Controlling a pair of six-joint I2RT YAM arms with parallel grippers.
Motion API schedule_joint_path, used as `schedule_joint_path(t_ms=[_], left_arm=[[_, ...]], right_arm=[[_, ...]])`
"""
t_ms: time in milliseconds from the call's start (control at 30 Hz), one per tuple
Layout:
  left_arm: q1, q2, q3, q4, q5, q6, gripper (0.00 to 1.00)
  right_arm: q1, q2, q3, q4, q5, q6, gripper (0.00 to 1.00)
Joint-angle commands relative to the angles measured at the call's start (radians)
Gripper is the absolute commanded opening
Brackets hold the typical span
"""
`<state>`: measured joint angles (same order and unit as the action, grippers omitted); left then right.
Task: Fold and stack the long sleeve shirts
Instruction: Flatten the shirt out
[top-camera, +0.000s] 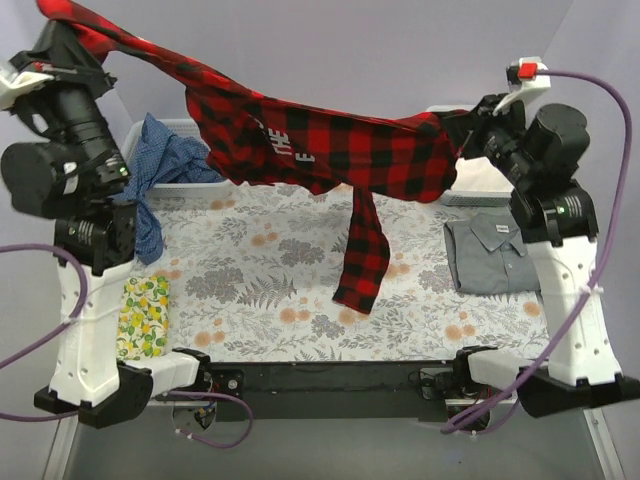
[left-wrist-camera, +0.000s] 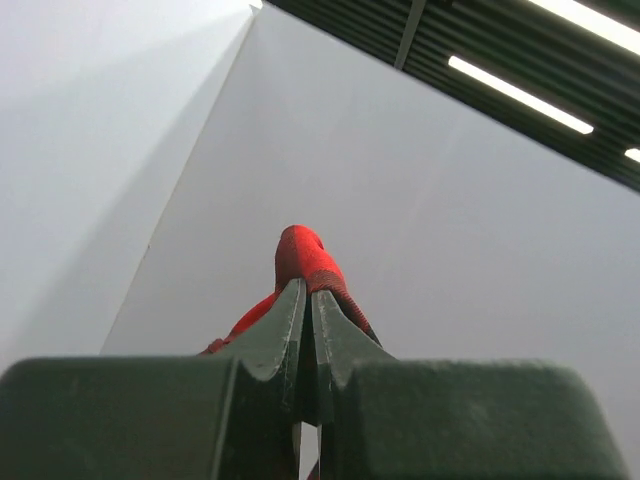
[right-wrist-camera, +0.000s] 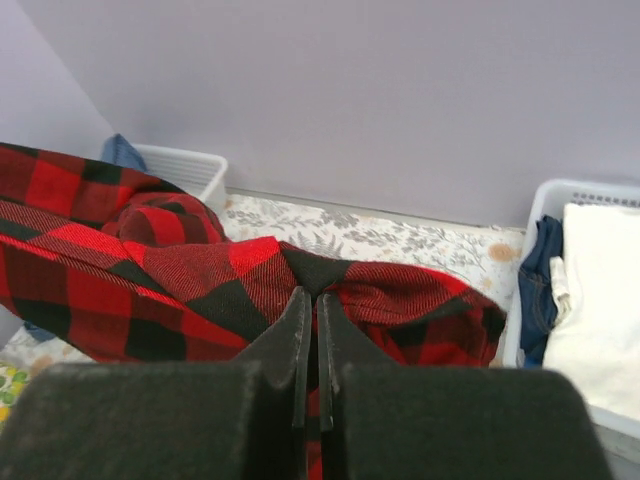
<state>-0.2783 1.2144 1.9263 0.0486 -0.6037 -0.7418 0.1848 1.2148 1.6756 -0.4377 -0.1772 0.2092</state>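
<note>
A red-and-black plaid long sleeve shirt (top-camera: 330, 140) with white lettering hangs stretched in the air between both arms, one sleeve (top-camera: 362, 255) dangling to the floral table. My left gripper (top-camera: 62, 22) is raised high at the far left, shut on one end of the plaid (left-wrist-camera: 305, 255); in the left wrist view its fingertips (left-wrist-camera: 307, 288) pinch the red cloth. My right gripper (top-camera: 462, 128) is shut on the other end, and the right wrist view shows the jaws (right-wrist-camera: 309, 293) closed on plaid cloth (right-wrist-camera: 200, 270). A folded grey collared shirt (top-camera: 495, 255) lies on the table at the right.
A white basket (top-camera: 185, 128) at the back left holds blue cloth (top-camera: 160, 165). A second basket (right-wrist-camera: 560, 195) at the back right holds cream-white and navy cloth (right-wrist-camera: 600, 290). A lemon-print cloth (top-camera: 143, 315) lies at the near left on the floral table cover (top-camera: 250, 300).
</note>
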Motion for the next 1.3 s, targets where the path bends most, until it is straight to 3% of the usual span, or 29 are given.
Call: schedule_joint_path(t_ms=[0, 233, 367, 500, 600, 633, 733, 800, 867, 967, 1033, 1067, 1267], left_arm=[[0.002, -0.09, 0.03, 0.096, 0.002, 0.108, 0.0], [0.002, -0.004, -0.056, 0.039, -0.008, 0.039, 0.0], [0.002, 0.094, -0.133, 0.068, 0.034, -0.063, 0.0], [0.034, 0.264, -0.061, 0.079, 0.106, -0.144, 0.0], [0.079, 0.408, 0.109, 0.037, 0.186, -0.224, 0.0], [0.094, 0.472, 0.214, 0.025, 0.196, -0.234, 0.0], [0.116, 0.54, 0.365, 0.045, 0.232, -0.231, 0.0], [0.119, 0.566, 0.483, 0.069, 0.254, -0.219, 0.0], [0.12, 0.513, 0.47, 0.135, 0.288, -0.192, 0.0], [0.119, 0.38, 0.317, 0.268, 0.35, -0.169, 0.0], [0.12, 0.213, 0.105, 0.373, 0.36, -0.159, 0.0], [0.119, 0.165, 0.052, 0.385, 0.358, -0.163, 0.0], [0.119, -0.084, -0.199, 0.212, 0.346, -0.148, 0.0]], right_arm=[[-0.008, -0.092, -0.089, 0.048, -0.088, 0.028, 0.01], [-0.007, -0.035, -0.217, 0.093, -0.192, 0.179, 0.01], [-0.008, 0.143, -0.208, 0.146, -0.232, 0.202, 0.01], [-0.054, 0.411, 0.116, 0.155, -0.306, 0.232, 0.01], [-0.088, 0.638, 0.379, 0.165, -0.372, 0.275, 0.01], [-0.097, 0.694, 0.582, 0.172, -0.39, 0.294, 0.01], [-0.148, 0.851, 0.774, 0.336, -0.461, 0.448, 0.01], [-0.174, 0.839, 0.71, 0.622, -0.513, 0.562, 0.01], [-0.205, 0.762, 0.555, 0.86, -0.527, 0.648, 0.01], [-0.211, 0.672, 0.443, 0.904, -0.576, 0.624, 0.01], [-0.211, 0.585, 0.339, 0.916, -0.62, 0.605, 0.01], [-0.211, 0.551, 0.211, 0.945, -0.631, 0.602, 0.01], [-0.209, 0.381, -0.164, 1.022, -0.751, 0.654, 0.01]])
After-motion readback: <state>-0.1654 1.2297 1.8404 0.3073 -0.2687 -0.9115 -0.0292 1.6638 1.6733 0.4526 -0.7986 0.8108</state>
